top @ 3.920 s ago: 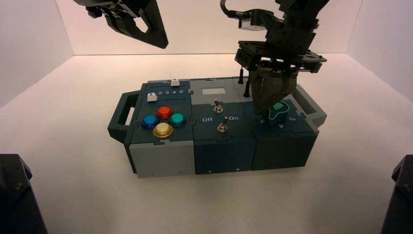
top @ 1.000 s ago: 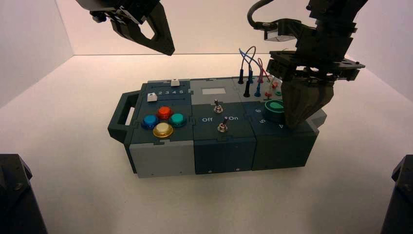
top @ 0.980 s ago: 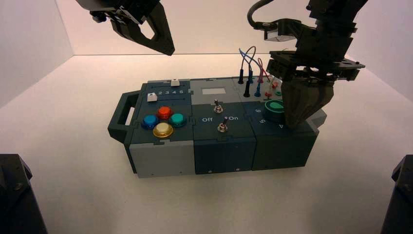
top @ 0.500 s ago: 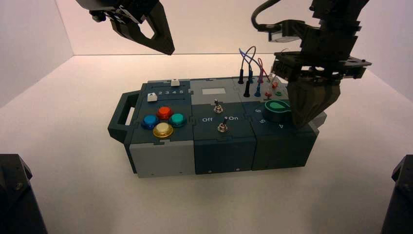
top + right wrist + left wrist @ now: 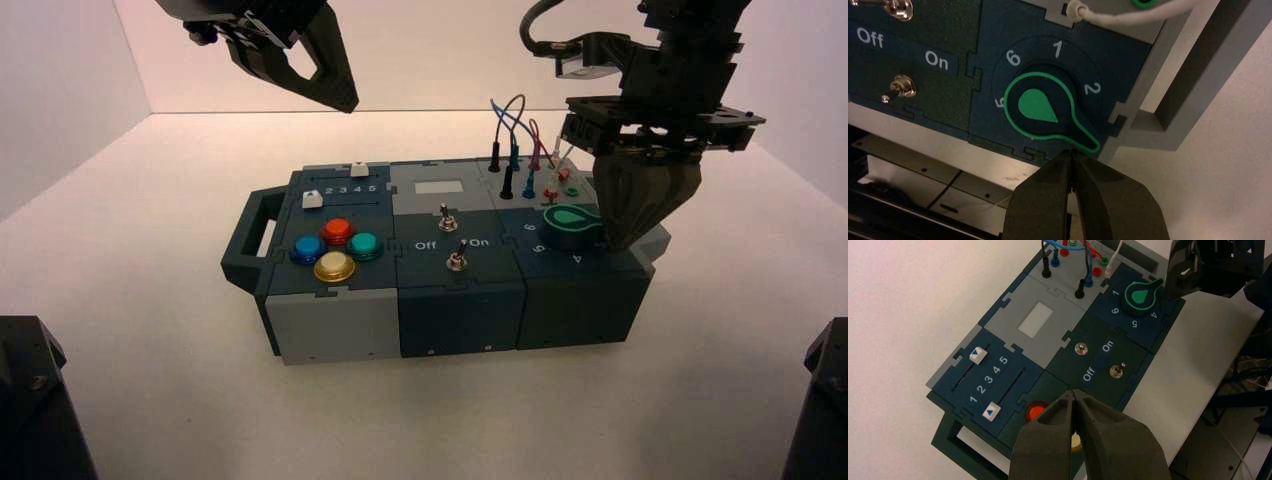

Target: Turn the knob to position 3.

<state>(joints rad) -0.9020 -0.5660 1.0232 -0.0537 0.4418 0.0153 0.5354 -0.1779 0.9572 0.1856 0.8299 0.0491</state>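
The green teardrop knob (image 5: 570, 222) sits on the right part of the dark box (image 5: 460, 310). In the right wrist view the knob (image 5: 1040, 107) has its pointer tip past the numeral 2 (image 5: 1092, 89), toward the box's right edge. The numeral 3 is hidden in every view; 6, 1 and part of 5 show. My right gripper (image 5: 625, 240) is shut and empty, its tips (image 5: 1070, 152) right beside the pointer tip. My left gripper (image 5: 340, 100) is shut and empty, held high over the back left; its tips (image 5: 1075, 392) hang above the box's button end.
Two metal toggle switches (image 5: 456, 260) with Off and On lettering stand mid-box. Coloured push-buttons (image 5: 337, 231) and two sliders (image 5: 312, 199) are on the left part. Plugged wires (image 5: 515, 140) rise at the back right, close behind my right gripper. A handle (image 5: 255, 225) sticks out left.
My right gripper has shifted to the right along the box. The knob's pointer has swung from the front numerals round toward the right edge. The left arm has shifted slightly to the right.
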